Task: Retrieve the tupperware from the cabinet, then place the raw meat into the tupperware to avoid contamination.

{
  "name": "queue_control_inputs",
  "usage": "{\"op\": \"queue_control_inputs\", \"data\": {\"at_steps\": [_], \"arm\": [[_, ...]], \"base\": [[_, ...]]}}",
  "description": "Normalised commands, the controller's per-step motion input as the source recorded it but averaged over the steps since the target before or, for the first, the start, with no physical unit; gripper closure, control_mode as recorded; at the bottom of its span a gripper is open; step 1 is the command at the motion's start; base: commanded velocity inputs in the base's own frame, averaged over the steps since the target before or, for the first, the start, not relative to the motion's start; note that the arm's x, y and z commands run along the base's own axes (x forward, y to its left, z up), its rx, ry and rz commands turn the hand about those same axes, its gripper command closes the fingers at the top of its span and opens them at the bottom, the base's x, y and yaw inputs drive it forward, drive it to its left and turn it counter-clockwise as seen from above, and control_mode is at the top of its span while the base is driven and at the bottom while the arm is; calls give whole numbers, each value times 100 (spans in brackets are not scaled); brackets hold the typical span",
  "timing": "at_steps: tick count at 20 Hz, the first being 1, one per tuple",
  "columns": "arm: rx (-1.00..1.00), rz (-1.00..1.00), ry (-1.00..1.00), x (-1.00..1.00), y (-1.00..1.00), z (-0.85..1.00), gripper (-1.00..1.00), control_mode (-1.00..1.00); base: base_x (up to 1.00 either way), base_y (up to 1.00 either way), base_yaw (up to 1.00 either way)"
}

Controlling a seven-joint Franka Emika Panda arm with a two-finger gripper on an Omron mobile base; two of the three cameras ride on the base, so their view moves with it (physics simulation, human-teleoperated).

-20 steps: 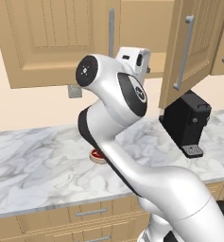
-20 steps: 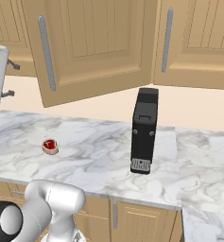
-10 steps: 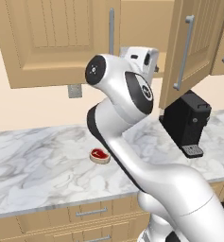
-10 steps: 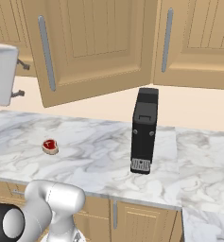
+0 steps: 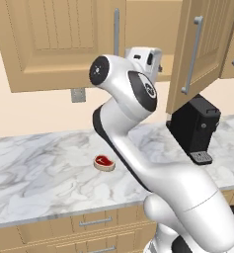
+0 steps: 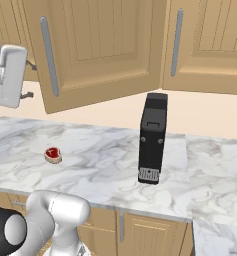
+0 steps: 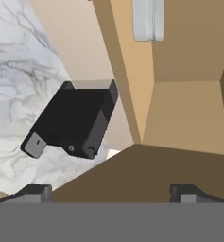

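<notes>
Shifting sideways over the last second, the arm has kept its hand up by the open cabinet [image 5: 202,44]. The gripper [image 7: 111,191], jaws spread and empty, now faces the shelf where the tupperware [image 7: 148,19] sits, likely about to reach in. The raw meat [image 5: 104,162] lies untouched on the counter [image 5: 34,173].

arm moved sideways — claw [image 7: 111,191] still up by the open cabinet [image 5: 138,29]

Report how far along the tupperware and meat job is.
Done: a cabinet door stands open. In hand: the gripper, jaws open and empty, is raised to the cabinet, with the tupperware ahead on the shelf. Left: grasp it, set it on the counter, then put the raw meat inside.
</notes>
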Motion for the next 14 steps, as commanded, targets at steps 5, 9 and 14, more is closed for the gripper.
{"op": "queue_control_inputs", "data": {"at_steps": [5, 9, 14], "arm": [[-2, -1, 0, 12, -3, 0, -100, -100], [-3, -4, 0, 0, -9, 0, -100, -100], [-3, -6, 0, 0, -12, 0, -100, -100]], "base": [[0, 0, 0], [0, 0, 0], [0, 0, 0]]}}
